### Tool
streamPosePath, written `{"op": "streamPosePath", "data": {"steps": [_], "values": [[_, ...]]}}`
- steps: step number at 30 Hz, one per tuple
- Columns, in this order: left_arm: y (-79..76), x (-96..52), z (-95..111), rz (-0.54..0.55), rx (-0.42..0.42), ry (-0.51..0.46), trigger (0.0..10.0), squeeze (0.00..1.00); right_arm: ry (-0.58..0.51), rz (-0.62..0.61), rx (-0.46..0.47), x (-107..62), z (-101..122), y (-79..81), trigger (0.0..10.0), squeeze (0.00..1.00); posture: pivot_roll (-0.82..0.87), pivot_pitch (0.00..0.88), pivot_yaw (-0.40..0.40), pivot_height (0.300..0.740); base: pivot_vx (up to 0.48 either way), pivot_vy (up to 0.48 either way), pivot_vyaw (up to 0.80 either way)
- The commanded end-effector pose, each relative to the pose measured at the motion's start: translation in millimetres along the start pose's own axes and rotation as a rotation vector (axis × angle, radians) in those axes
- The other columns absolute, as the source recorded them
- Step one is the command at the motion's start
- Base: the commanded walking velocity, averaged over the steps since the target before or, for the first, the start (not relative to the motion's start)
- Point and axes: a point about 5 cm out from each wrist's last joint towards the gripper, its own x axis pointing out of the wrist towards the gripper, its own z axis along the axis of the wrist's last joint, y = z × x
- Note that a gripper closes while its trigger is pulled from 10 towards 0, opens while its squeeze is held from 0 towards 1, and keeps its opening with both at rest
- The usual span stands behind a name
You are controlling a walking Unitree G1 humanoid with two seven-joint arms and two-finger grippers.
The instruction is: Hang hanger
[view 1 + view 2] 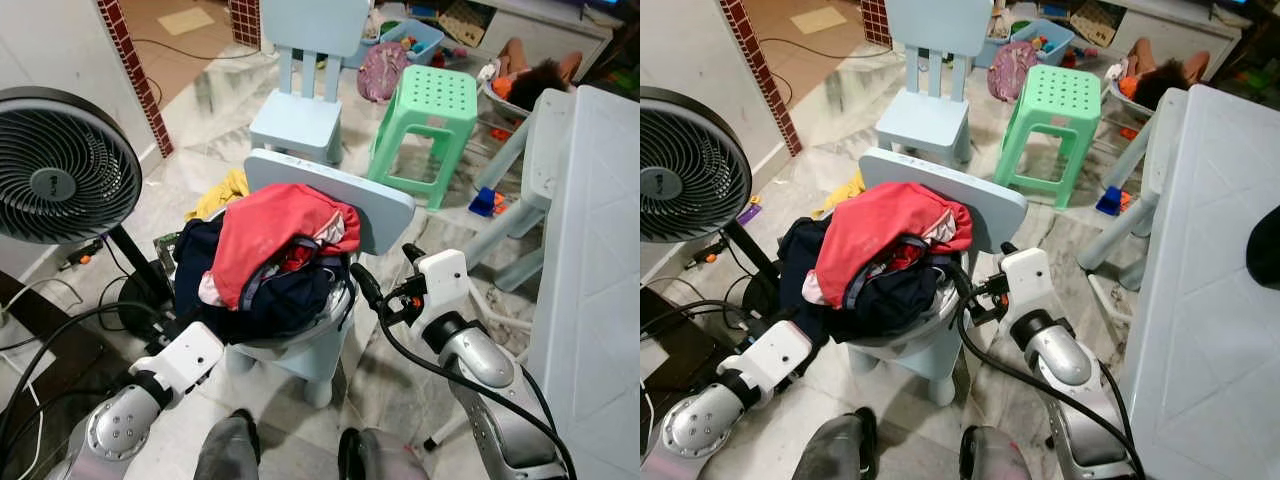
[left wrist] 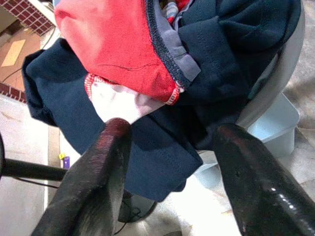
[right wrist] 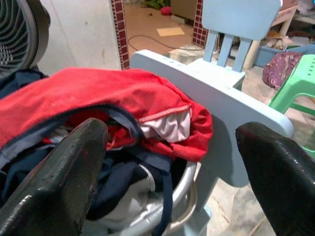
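A heap of clothes (image 1: 265,270) fills a silver basin (image 3: 174,204) on a small light blue chair (image 1: 385,205). A red garment (image 1: 275,225) lies on top, over dark navy pieces (image 2: 162,162). My left gripper (image 2: 170,132) is open, low at the left side of the heap, its fingers pointing at the navy cloth with nothing between them. My right gripper (image 1: 385,272) is open at the right side of the heap, just in front of the chair back, level with the red garment (image 3: 98,98). Neither one touches the clothes.
A black standing fan (image 1: 55,165) is close on the left, with cables on the floor beneath it. A white table (image 1: 600,260) borders the right. Behind stand a second blue chair (image 1: 300,100) and a green stool (image 1: 425,115). A person (image 1: 530,70) lies at the far back.
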Motion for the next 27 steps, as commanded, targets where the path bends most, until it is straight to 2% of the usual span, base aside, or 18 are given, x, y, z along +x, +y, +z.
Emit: {"op": "streamPosePath", "data": {"steps": [1,4,8,9,10,11,18,23,27], "values": [[-3.3,2.9,-2,-0.037,-0.002,-0.002,10.0,1.0,0.01,0.009,-0.004,0.0,-3,0.8,10.0,0.0,0.08,0.145,-0.04,0.74,0.0,0.0,0.0],[-1.8,7.0,-2,-0.051,0.011,-0.009,10.0,1.0,0.008,0.011,-0.007,0.2,-2,0.9,10.0,0.0,0.07,0.148,-0.041,0.74,0.0,0.0,0.0],[6.7,21.8,-3,-0.062,0.06,-0.019,10.0,1.0,0.008,0.011,-0.014,-1.8,0,-0.3,10.0,0.0,0.05,0.158,-0.046,0.74,0.0,0.0,0.0],[7.6,23.4,-4,-0.061,0.066,-0.018,10.0,0.39,0.008,0.011,-0.014,-2.3,0,-0.4,10.0,0.0,0.05,0.159,-0.046,0.74,0.0,0.0,0.0],[8.3,24.7,-4,-0.061,0.068,-0.019,10.0,0.39,0.008,0.011,-0.015,-2.9,0,-0.4,10.0,0.0,0.04,0.162,-0.045,0.74,0.0,0.0,0.0],[9.2,26.9,-4,-0.065,0.068,-0.02,10.0,0.0,0.008,0.011,-0.015,-3.5,0,-0.5,10.0,0.0,0.04,0.164,-0.045,0.74,0.0,0.0,0.0],[12.6,42.1,-1,-0.076,0.092,-0.048,10.0,0.0,0.014,0.011,-0.018,-6.4,1,0.7,10.0,0.0,0.02,0.174,-0.043,0.74,0.0,0.0,0.0],[10.6,40.8,3,-0.091,0.125,-0.061,10.0,0.0,0.014,0.009,-0.019,-6.3,1,0.7,10.0,0.0,0.02,0.177,-0.033,0.74,0.0,0.0,0.0],[5.8,32.5,-1,-0.121,0.157,-0.048,10.0,0.0,0.014,0.005,-0.014,-5.7,1,1.5,10.0,0.0,0.03,0.181,-0.029,0.74,0.0,0.0,0.0]]}}
